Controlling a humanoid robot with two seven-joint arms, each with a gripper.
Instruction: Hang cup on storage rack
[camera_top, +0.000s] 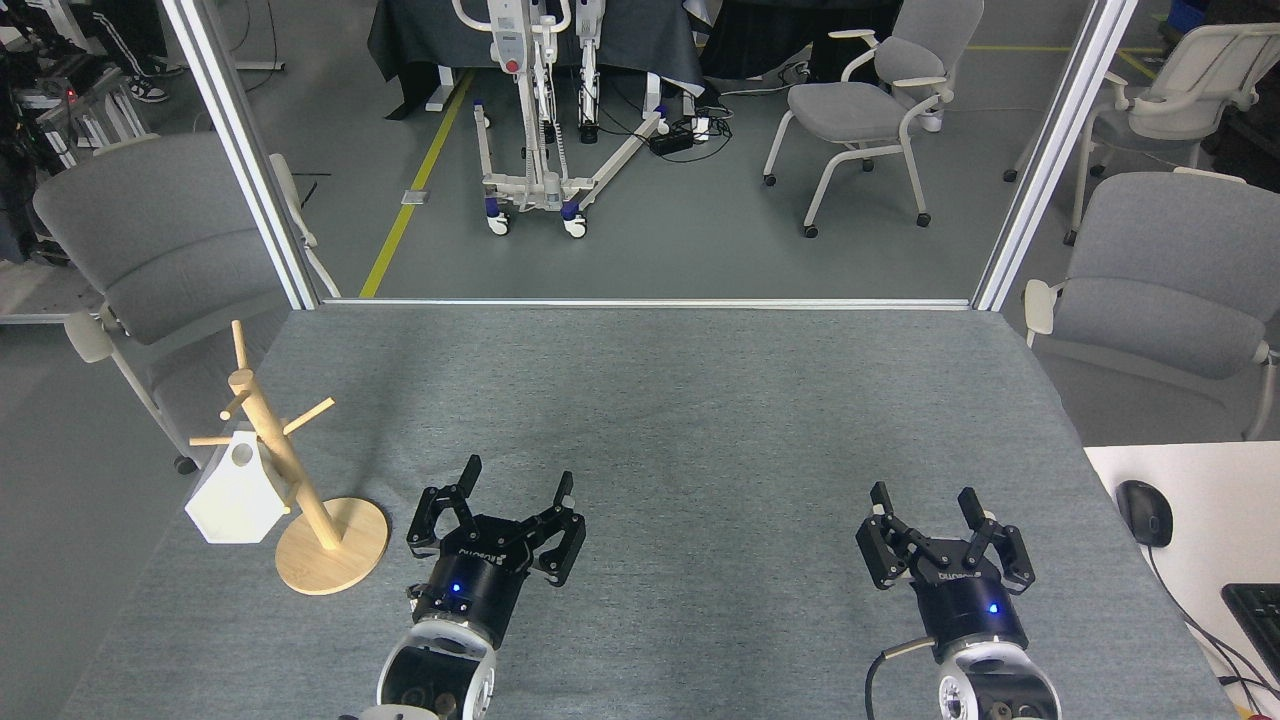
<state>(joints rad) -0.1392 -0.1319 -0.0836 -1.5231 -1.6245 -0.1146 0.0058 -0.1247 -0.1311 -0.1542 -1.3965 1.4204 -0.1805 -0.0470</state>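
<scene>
Grey felt covers the tabletop, with office chairs on the floor beyond its far edge. At the near left corner stands the storage rack, and the cup hangs from one of its left pegs, mouth tilted down. Both the left pincer and right pincer are spread wide, holding nothing, well apart from the rack.

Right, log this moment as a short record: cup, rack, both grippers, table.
cup: white cup hangs on a lower peg on the left side of the rack
rack: wooden rack stands upright near the table's left edge
left gripper: left gripper open, empty, right of the rack's base
right gripper: right gripper open, empty
table: grey table
</scene>
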